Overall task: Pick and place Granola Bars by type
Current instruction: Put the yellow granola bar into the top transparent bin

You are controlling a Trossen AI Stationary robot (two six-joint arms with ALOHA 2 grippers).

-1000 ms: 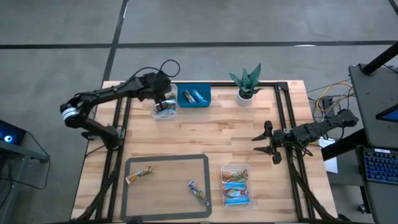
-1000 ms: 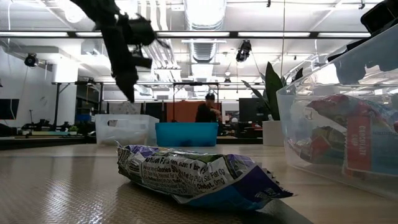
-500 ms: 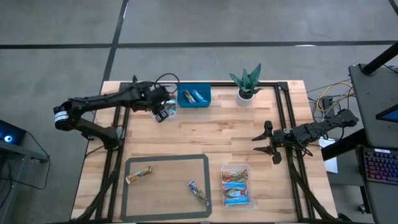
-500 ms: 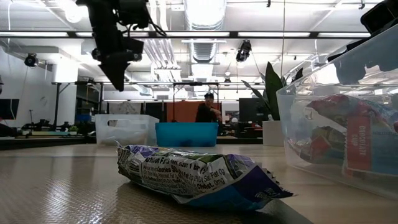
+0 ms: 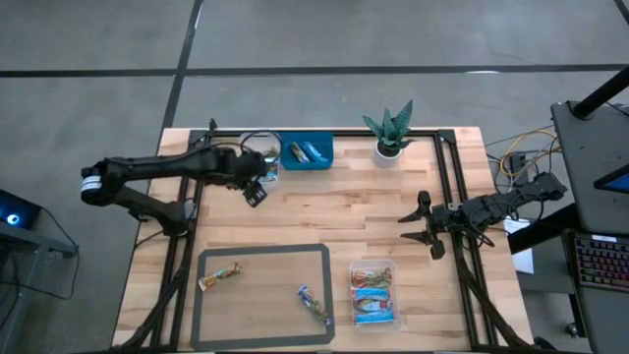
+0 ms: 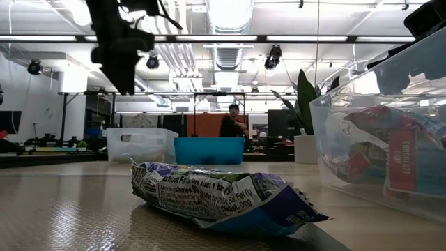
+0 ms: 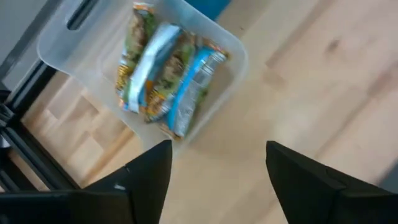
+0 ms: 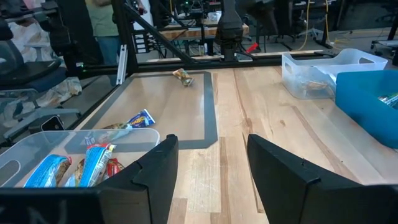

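Observation:
My left gripper (image 5: 254,192) (image 7: 217,165) is open and holds nothing. It hangs above the bare wood just on the near side of a clear tub (image 5: 265,163) (image 7: 93,37) at the far left. That tub holds several granola bars (image 7: 168,68) in green, white and blue wrappers. Two more bars (image 5: 218,276) (image 5: 314,305) lie on the grey-edged mat (image 5: 263,250). A second clear tub (image 5: 373,292) at the near right holds blue and red bars. My right gripper (image 5: 418,227) (image 8: 208,155) waits open at the table's right side.
A teal bin (image 5: 307,151) with a few bars stands beside the far tub. A potted plant (image 5: 390,131) stands at the far edge. Black frame rails (image 5: 189,197) run along the table's left and right sides. A person (image 6: 231,123) stands in the room beyond the table.
My left gripper has drawn back from over the far clear tub toward the table's near-left, and its wrist has rolled. It now hangs over bare wood beside the tub. The bars and tubs have kept their places.

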